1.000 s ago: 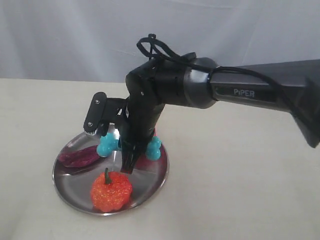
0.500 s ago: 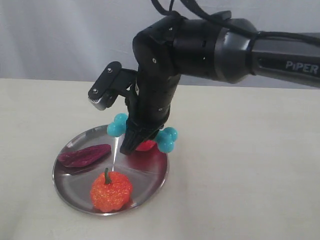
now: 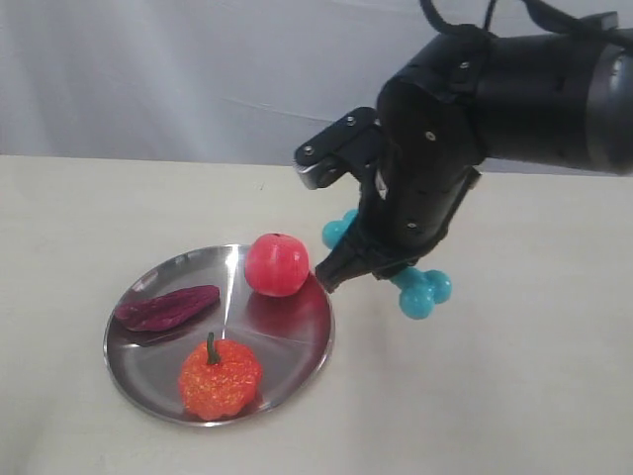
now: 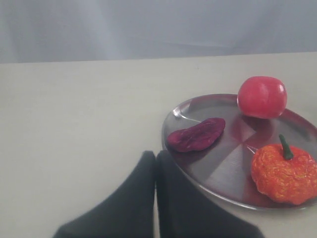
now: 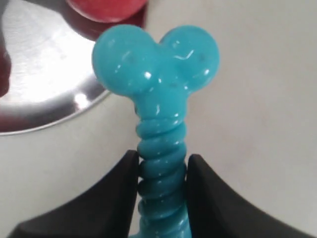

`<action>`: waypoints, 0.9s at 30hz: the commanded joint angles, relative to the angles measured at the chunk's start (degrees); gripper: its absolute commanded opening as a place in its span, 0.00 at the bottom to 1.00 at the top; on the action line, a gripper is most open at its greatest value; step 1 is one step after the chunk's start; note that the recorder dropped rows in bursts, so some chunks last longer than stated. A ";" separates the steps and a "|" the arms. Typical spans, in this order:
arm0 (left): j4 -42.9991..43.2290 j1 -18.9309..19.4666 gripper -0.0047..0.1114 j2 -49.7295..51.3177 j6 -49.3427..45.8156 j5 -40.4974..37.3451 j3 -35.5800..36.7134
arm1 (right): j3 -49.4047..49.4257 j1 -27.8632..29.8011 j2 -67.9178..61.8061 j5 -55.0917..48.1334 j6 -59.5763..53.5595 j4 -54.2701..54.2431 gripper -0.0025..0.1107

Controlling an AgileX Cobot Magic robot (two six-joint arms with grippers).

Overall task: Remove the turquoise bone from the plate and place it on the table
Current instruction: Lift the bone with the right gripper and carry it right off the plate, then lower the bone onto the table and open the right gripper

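In the exterior view, the right gripper (image 3: 341, 272) reaches in from the upper right of the frame, and its dark jaws are clamped across the middle of the turquoise bone (image 3: 423, 292). The bone lies slantwise, one knobbed end peeking out near the centre of the frame, the other lower and further right. It is off the plate (image 3: 121, 364) and just past the plate's right rim, over the pale tabletop (image 3: 514, 396). I cannot tell whether its lower knob touches the surface. On the plate, in the lower left of the frame, sit a red ball-shaped fruit (image 3: 277, 264) at the far rim, a purple piece (image 3: 166, 307) on the left and an orange pumpkin (image 3: 220, 376) at the near rim.

In the left wrist view, the left gripper (image 4: 156, 191) shows at the bottom centre, its jaws pressed together with nothing between them, well above bare tabletop (image 4: 74, 124). The plate (image 4: 224, 166) fills the right side with the purple piece (image 4: 195, 135), the red fruit (image 4: 262, 96) and the pumpkin (image 4: 282, 173).

In the right wrist view, the right gripper (image 5: 162, 181) pinches the ribbed shaft of the bone (image 5: 158, 74) from both sides at the bottom of the frame. The knobbed end stands up at centre. The plate (image 5: 44, 84) curves through the upper left, with a sliver of the red fruit (image 5: 106, 7) at the top edge and tabletop (image 5: 257, 124) on the right.
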State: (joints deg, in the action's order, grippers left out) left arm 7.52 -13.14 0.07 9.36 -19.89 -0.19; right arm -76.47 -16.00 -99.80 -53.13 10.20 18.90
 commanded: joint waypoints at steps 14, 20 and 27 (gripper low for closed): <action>0.02 -0.13 0.04 -0.07 0.11 0.04 0.19 | 10.03 9.16 -2.90 15.56 21.74 -0.93 0.02; 0.02 -0.13 0.04 -0.07 0.11 0.04 0.19 | 10.03 9.16 -10.17 18.72 25.67 -0.98 0.02; 0.02 -0.13 0.04 -0.07 0.11 0.04 0.19 | 10.03 9.05 -11.23 18.99 29.15 -0.98 0.02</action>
State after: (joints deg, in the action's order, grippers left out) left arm 7.52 -13.14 0.07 9.36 -19.89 -0.19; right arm -66.53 -7.13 -111.14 -34.49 38.78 17.70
